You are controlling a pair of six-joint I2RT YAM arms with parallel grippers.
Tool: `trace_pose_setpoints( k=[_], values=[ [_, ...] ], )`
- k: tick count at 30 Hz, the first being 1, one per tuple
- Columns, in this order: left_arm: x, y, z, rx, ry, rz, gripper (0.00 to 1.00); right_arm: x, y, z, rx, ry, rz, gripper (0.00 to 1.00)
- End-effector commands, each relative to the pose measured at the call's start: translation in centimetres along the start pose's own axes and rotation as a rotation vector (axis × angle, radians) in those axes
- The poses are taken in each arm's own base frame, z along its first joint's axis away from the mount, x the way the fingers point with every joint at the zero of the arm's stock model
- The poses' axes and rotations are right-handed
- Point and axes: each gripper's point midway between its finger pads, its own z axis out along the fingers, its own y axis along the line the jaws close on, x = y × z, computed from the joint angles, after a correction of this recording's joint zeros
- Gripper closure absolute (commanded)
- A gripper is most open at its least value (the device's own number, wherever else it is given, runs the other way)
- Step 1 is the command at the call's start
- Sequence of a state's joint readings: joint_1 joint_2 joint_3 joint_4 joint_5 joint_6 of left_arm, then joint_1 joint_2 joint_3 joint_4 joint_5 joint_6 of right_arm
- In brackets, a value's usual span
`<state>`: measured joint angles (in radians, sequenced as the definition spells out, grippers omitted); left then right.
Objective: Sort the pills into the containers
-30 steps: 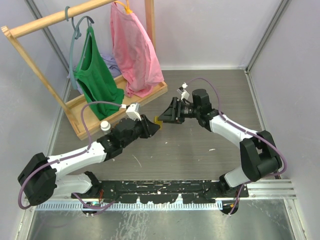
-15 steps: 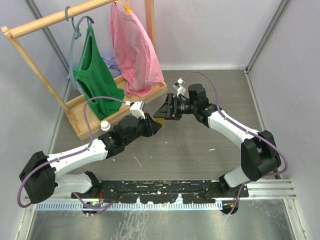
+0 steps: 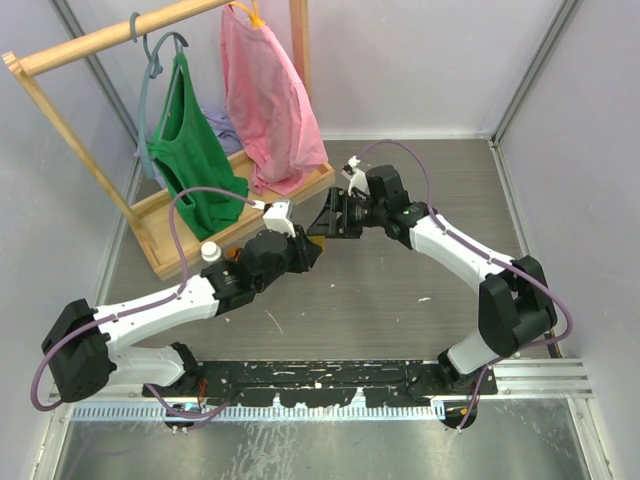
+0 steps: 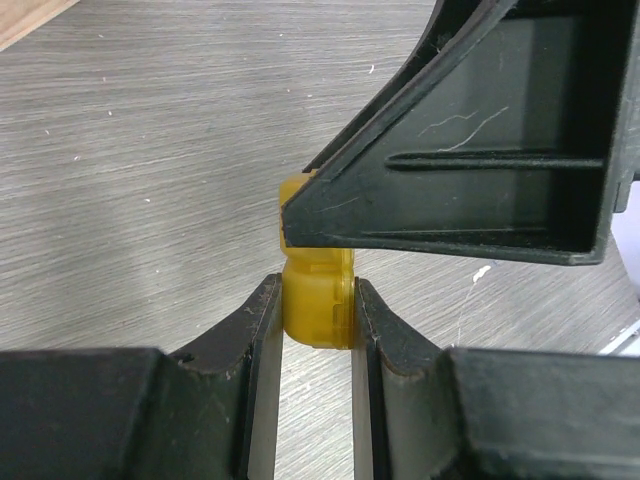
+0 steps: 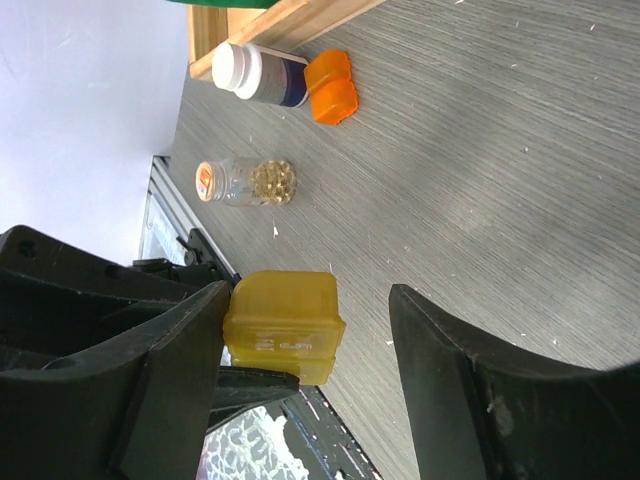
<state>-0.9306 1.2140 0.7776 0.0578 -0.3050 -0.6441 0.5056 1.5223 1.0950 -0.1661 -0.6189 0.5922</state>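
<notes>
The container, a small translucent yellow pill box [image 4: 318, 300], is held above the grey table. My left gripper [image 4: 318, 292] is shut on its lower cell, with one pad on each side. The box also shows in the right wrist view [image 5: 283, 310], lid closed. My right gripper [image 5: 312, 300] is open around its upper cell. One right finger [image 5: 180, 360] touches the box and the other [image 5: 470, 380] stands well clear. In the top view the left gripper [image 3: 310, 247] and the right gripper [image 3: 322, 222] meet tip to tip mid-table. No loose pills show.
A clear bottle of yellow pills [image 5: 245, 182], a white-capped bottle [image 5: 258, 75] and an orange pill box [image 5: 332, 86] lie on the table near the wooden clothes rack's base [image 3: 160, 215]. The rack holds green and pink garments. Walls enclose the table.
Both grippers have stayed about where they were, with the yellow box between them. The right arm has shifted only a little.
</notes>
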Motion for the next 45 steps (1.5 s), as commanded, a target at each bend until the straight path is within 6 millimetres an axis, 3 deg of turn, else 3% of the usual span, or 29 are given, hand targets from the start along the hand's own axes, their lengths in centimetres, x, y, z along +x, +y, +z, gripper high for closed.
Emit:
trace_pose_setpoints(
  k=[1, 14, 16, 22, 24, 35, 41, 43, 45],
  values=[
    [-2.3, -0.8, -0.2, -0.028, -0.066, 0.023, 1.00, -1.5, 0.9, 0.1, 0.005, -0.036, -0.044, 0.30],
    [-2.2, -1.0, 0.0, -0.070, -0.065, 0.038, 1.00, -1.2, 1.5, 0.5, 0.004, -0.030, -0.057, 0.33],
    [-2.2, -1.0, 0.1, -0.070, -0.063, 0.038, 1.00, -1.3, 1.6, 0.5, 0.004, -0.031, -0.057, 0.39],
    [-2.0, -0.7, 0.1, -0.087, -0.056, 0.045, 1.00, -1.2, 1.7, 0.1, 0.001, -0.036, -0.067, 0.76],
    [-1.8, -0.3, 0.0, -0.105, -0.053, 0.042, 1.00, -1.2, 2.1, -0.2, -0.013, -0.040, -0.059, 0.84],
    [-1.2, 1.7, -0.5, -0.051, -0.038, -0.082, 1.00, -0.3, 4.2, -2.0, -0.226, -0.036, 0.028, 0.98],
    [-1.1, 1.3, -0.6, -0.008, -0.030, -0.090, 1.00, -0.7, 3.6, -2.2, -0.263, -0.048, 0.092, 0.96],
    [-1.1, 0.8, -0.6, 0.027, -0.033, -0.090, 1.00, -0.5, 3.9, -2.2, -0.291, -0.037, 0.083, 0.78],
    [-1.2, 0.3, -0.7, 0.055, -0.039, -0.093, 1.00, -0.6, 4.4, -2.5, -0.320, -0.039, 0.058, 0.46]
  ],
)
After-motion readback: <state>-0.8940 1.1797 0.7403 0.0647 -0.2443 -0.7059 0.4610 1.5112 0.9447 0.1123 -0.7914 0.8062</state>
